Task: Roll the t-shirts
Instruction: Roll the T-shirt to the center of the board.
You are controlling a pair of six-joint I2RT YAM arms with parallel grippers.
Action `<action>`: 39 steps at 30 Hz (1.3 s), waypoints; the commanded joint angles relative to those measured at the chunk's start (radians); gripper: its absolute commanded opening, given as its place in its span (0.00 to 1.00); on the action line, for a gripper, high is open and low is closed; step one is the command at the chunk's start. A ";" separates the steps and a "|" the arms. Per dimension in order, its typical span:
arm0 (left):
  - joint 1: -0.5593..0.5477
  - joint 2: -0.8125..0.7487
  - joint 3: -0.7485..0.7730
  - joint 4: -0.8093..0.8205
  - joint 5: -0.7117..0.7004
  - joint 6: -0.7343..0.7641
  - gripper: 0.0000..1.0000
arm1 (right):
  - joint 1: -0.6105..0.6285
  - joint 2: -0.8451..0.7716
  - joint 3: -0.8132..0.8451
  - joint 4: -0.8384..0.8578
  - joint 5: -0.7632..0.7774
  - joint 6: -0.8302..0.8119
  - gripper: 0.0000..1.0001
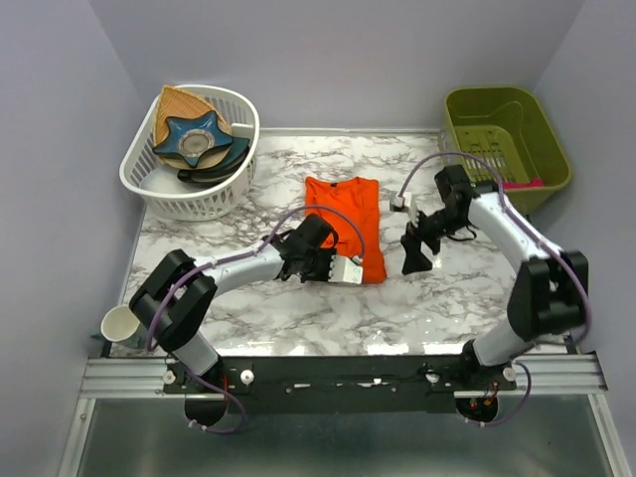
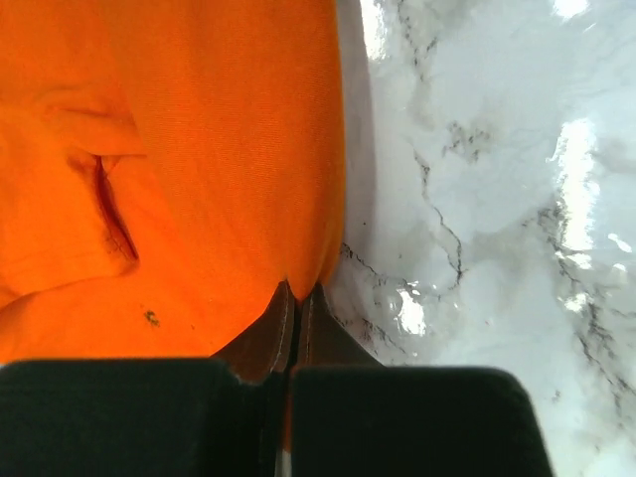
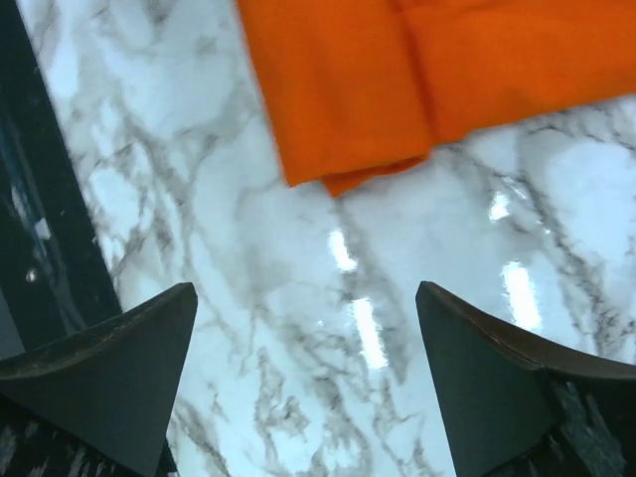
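Top external view: a white slatted basket [image 1: 189, 164] is seen at the far left of the counter [image 1: 248, 308]. A tan woven fan-shaped piece [image 1: 179, 104] is propped against its back wall, with a blue star-shaped item [image 1: 196, 137] laid over it and a dark object [image 1: 209, 174] beneath that cannot be identified. An olive-green bin [image 1: 505, 144] is set at the far right corner; a small pink item [image 1: 530, 183] is lodged at its near rim, too small to make out. A white cup [image 1: 119, 325] is placed at the near left edge.

The counter is finished in glossy white marble with grey veins and is enclosed by pale lavender-grey walls. A metal rail [image 1: 338, 376] is fixed along the near edge.

The t-shirt [image 1: 345, 224], bright orange and folded into a narrow panel, is laid flat at the middle of the counter. The left end effector [image 1: 350, 270] is positioned at the panel's near edge, left of centre; in the left wrist view its jaws are pressed together, with the fabric edge pinched between them [image 2: 296, 293]. The right end effector [image 1: 415, 253] is held over bare marble just beside the garment, its fingers [image 3: 109, 368] spread wide with nothing between them.

The near hem is covered by the left end effector in the overhead view, and the garment is cut off in both wrist views. A few dark specks [image 2: 151, 318] are noted on the cloth.
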 commanded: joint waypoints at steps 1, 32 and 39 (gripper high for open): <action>0.063 0.068 0.163 -0.286 0.268 -0.049 0.00 | 0.094 -0.315 -0.393 0.477 0.064 -0.071 1.00; 0.199 0.193 0.355 -0.429 0.523 -0.161 0.00 | 0.467 -0.330 -0.677 1.015 0.299 -0.051 0.92; 0.221 0.216 0.375 -0.487 0.543 -0.124 0.00 | 0.467 -0.278 -0.631 1.024 0.374 -0.017 0.56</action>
